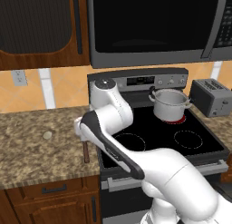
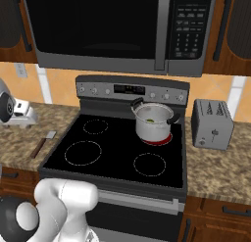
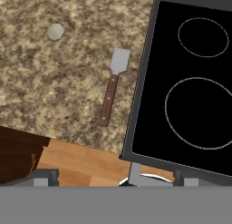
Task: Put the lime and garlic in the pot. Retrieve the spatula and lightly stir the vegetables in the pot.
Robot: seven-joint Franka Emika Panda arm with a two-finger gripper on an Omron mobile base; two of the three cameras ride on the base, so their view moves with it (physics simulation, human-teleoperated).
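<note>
A: Where are the jaws, and how do they stand?

B: The gripper [image 3: 111, 178] hangs above the granite counter [image 3: 54, 96], over its front edge, just left of the stove [image 3: 190, 82]. The jaws are spread fully apart and they grasp nothing.

A: And the spatula?

B: The spatula [image 3: 113, 85] lies flat on the counter, in front of the jaws and below them, beside the left edge of the stove. Its grey blade points away from the jaws and its brown handle points toward them. Nothing touches it.

A: Where is the garlic?

B: The garlic [image 3: 55, 31] rests on the counter further from the jaws than the spatula, and more to the left. It stands well apart from the spatula.

A: The pot and the lime?

B: The pot [image 2: 153, 121] stands on the rear right burner, which glows red, far to the right of the jaws. Something green is inside it, the lime [image 2: 150, 120]. A toaster [image 2: 212, 123] stands on the counter beyond the pot.
</note>
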